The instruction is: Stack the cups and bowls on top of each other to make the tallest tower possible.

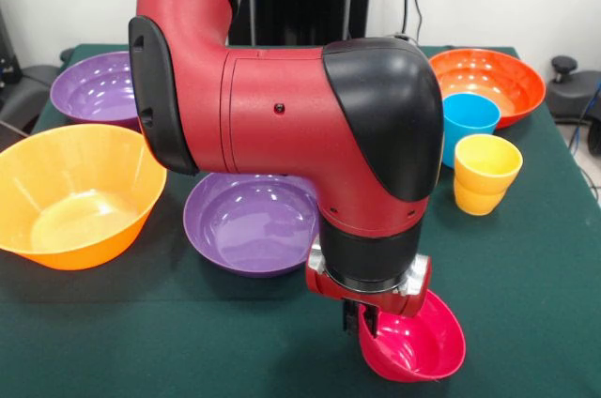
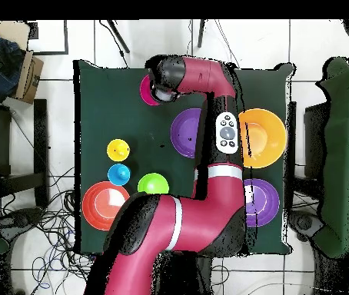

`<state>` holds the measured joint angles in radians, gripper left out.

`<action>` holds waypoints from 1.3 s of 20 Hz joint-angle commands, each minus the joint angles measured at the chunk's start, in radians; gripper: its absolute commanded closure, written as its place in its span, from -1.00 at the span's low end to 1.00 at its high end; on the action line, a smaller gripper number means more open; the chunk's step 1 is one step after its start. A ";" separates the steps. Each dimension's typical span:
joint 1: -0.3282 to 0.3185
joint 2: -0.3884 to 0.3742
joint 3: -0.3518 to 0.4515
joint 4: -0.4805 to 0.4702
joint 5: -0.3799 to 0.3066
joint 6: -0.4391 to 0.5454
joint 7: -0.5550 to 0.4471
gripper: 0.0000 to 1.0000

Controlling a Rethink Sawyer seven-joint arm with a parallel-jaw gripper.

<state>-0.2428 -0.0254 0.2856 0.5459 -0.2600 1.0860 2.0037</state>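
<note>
Looking down both cameras, I log this:

Gripper (image 1: 373, 321): low at the magenta-pink bowl (image 1: 418, 342), its dark fingers at the bowl's rim on the side toward the purple bowl; I cannot tell whether they are apart or clamped on the rim.
Magenta-pink bowl: near the table's front edge in the front view, tilted, with its opening turned partly toward the camera; nothing inside that I can see. Overhead it shows as a pink crescent (image 2: 145, 90) beside the arm's black wrist.
Purple bowl, nearer (image 1: 252, 221): upright mid-table, just beside the gripper's housing, empty.
Purple bowl, farther (image 1: 94, 88): upright at the back, partly hidden by the arm, empty where I can see it.
Yellow-orange bowl (image 1: 77, 191): the biggest, upright, empty, close to both purple bowls.
Orange bowl (image 1: 498, 84): upright at the far corner, empty.
Light blue cup (image 1: 469, 118): upright, in front of the orange bowl, seemingly touching it.
Yellow cup (image 1: 486, 173): upright, just beside the light blue cup, looks like two nested.
Green bowl (image 2: 153, 184): seen overhead only, beside the blue cup, empty.
Table (image 1: 526, 304): green cloth.
</note>
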 commanded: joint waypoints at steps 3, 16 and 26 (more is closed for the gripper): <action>-0.023 0.049 0.022 0.028 -0.080 0.024 -0.304 1.00; -0.024 0.049 0.023 0.027 -0.079 0.029 -0.302 -1.00; -0.018 0.054 0.027 0.003 -0.082 0.046 -0.308 -1.00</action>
<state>-0.2445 0.0042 0.2845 0.5423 -0.2687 1.0855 2.0037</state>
